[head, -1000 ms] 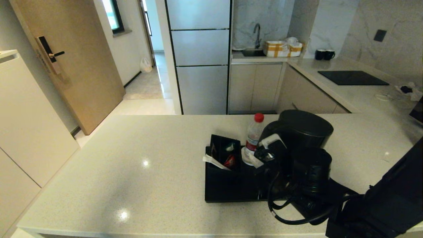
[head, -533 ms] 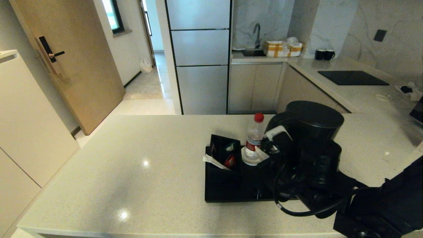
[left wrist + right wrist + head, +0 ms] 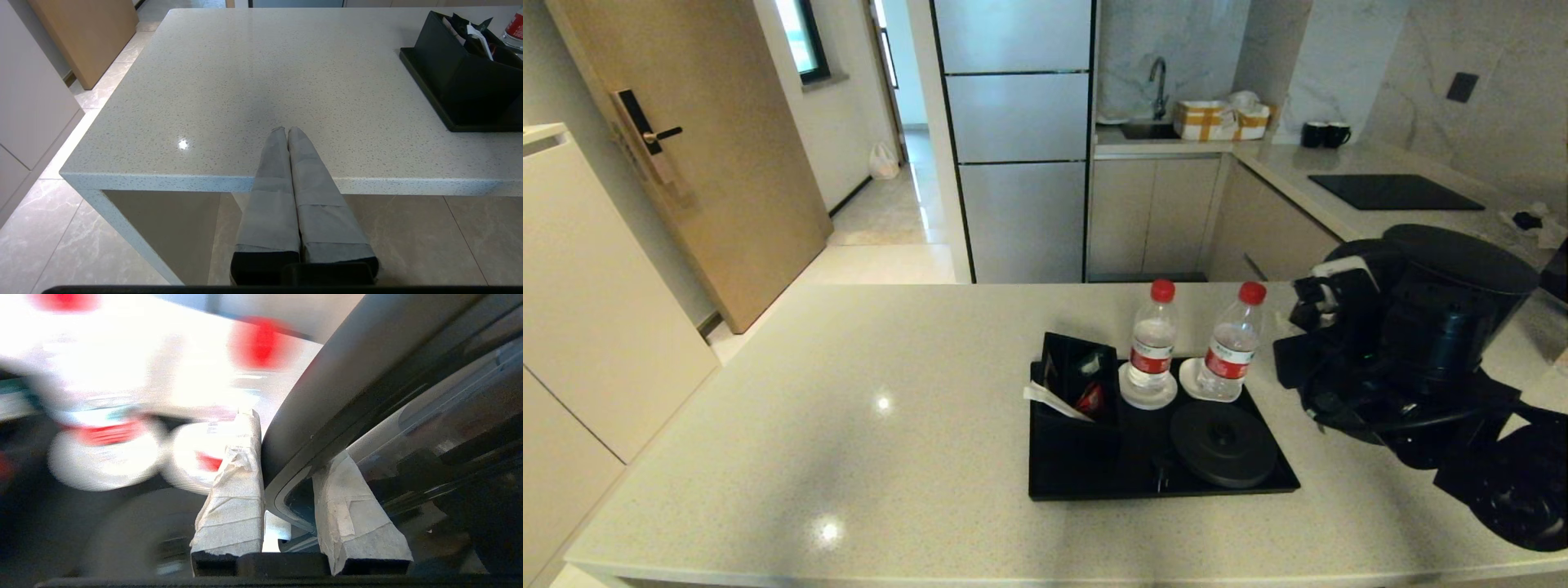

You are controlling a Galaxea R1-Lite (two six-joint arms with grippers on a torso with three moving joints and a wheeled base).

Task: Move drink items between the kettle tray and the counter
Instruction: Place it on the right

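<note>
My right gripper (image 3: 1339, 294) is shut on the loop handle of the dark grey kettle (image 3: 1454, 302) and holds it in the air to the right of the kettle tray (image 3: 1045, 490). In the right wrist view the taped fingers (image 3: 233, 498) clamp the handle (image 3: 335, 396). The round kettle base (image 3: 1223, 441) lies bare on the tray. Two red-capped water bottles (image 3: 1152, 347) (image 3: 1230, 351) stand upright at the tray's back. My left gripper (image 3: 287, 130) is shut and empty, parked over the front edge of the counter (image 3: 245, 81), left of the tray (image 3: 425, 90).
A black box of sachets (image 3: 1078, 376) fills the tray's back left corner. Each bottle stands on a white coaster (image 3: 1147, 398). A black cooktop panel (image 3: 1392, 192) and two dark mugs (image 3: 1323, 135) are on the far side counter at the right.
The kettle has risen off its base and travelled right in my right gripper. This uncovers the base and the second bottle. The left arm has stayed put.
</note>
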